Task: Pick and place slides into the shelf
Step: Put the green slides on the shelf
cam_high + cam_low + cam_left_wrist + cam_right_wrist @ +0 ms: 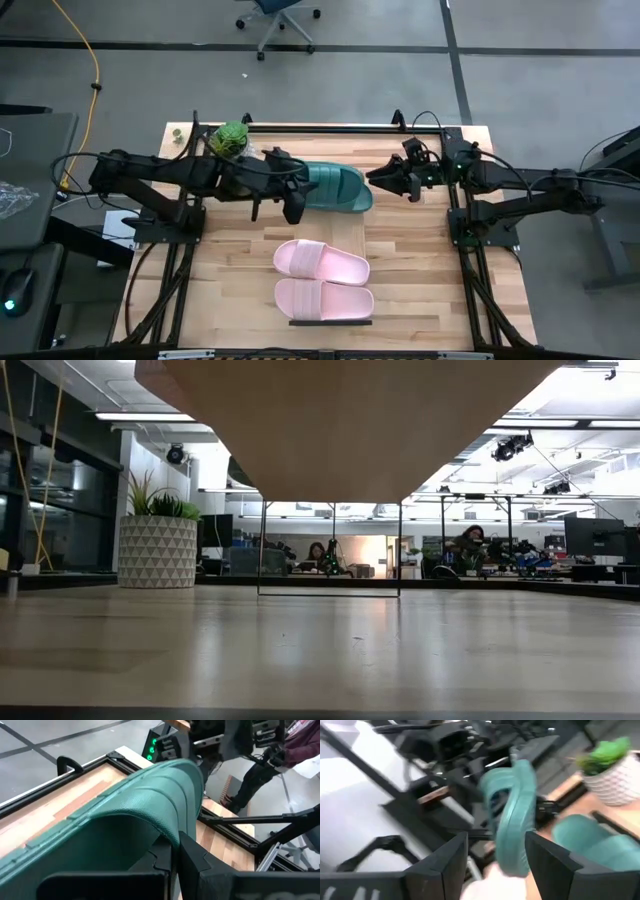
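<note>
Teal slide (335, 187) clamped in left pincer (292, 205), right pincer (385, 180) half open beside it

A dark teal slide (335, 187) with a ribbed strap is clamped in the left jaws. Two pale pink slides (322, 262) lie side by side below both jaws, the nearer one (323, 299) touching the thin black-framed shelf (330, 322).

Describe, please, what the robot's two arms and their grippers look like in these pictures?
Both arms are dark, nearly black, jointed links with black cables looped along them. The left gripper and right gripper each end in two flat, angular black fingers. Small green indicator lights glow on the far arm in the left wrist view. No other markings are legible.
</note>
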`<state>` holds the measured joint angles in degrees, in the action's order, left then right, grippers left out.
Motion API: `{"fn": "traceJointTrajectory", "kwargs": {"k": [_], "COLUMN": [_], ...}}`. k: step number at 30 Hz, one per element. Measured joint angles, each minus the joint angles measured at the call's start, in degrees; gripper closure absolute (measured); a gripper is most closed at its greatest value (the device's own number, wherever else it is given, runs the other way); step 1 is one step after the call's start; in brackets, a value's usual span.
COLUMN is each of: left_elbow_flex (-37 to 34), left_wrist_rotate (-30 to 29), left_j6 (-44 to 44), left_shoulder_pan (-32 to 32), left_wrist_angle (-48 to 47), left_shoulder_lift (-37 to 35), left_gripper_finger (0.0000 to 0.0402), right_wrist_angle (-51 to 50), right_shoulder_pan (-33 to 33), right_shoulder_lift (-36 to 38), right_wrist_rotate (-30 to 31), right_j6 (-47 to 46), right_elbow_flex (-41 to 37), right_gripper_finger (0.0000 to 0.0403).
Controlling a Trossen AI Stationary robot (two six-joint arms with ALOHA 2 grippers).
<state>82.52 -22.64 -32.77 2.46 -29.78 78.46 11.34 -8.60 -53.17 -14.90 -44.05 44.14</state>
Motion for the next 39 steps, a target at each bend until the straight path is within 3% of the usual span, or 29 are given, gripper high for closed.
{"fn": "traceJointTrajectory", "kwargs": {"k": [5,13,26,31,39], "left_elbow_flex": [0.00,0.00,0.00,0.00,0.00], "left_wrist_rotate": [0.38,0.17,-0.59,-0.47,0.29], "left_j6": [0.86,2.97,4.48,4.48,4.59], "left_shoulder_pan": [0.04,0.04,0.04,0.04,0.04], "left_wrist_angle": [0.24,2.36,2.79,2.73,2.60], "left_shoulder_lift": [0.48,0.41,0.41,0.41,0.39], "left_gripper_finger": [0.0401,0.0401,0.0401,0.0401,0.0393], "right_wrist_angle": [-8.35,-11.97,-15.44,-15.40,-15.94], "right_shoulder_pan": [0.00,1.90,5.18,5.20,5.18], "right_shoulder_lift": [-3.52,-8.51,-8.57,-8.68,-8.69], "right_wrist_rotate": [2.43,2.67,10.72,11.41,11.43], "right_j6": [2.67,4.48,5.48,5.23,5.08], "right_elbow_flex": [5.48,11.05,11.35,11.35,11.35], "right_gripper_finger": [0.0214,0.0214,0.0217,0.0248,0.0332]}}
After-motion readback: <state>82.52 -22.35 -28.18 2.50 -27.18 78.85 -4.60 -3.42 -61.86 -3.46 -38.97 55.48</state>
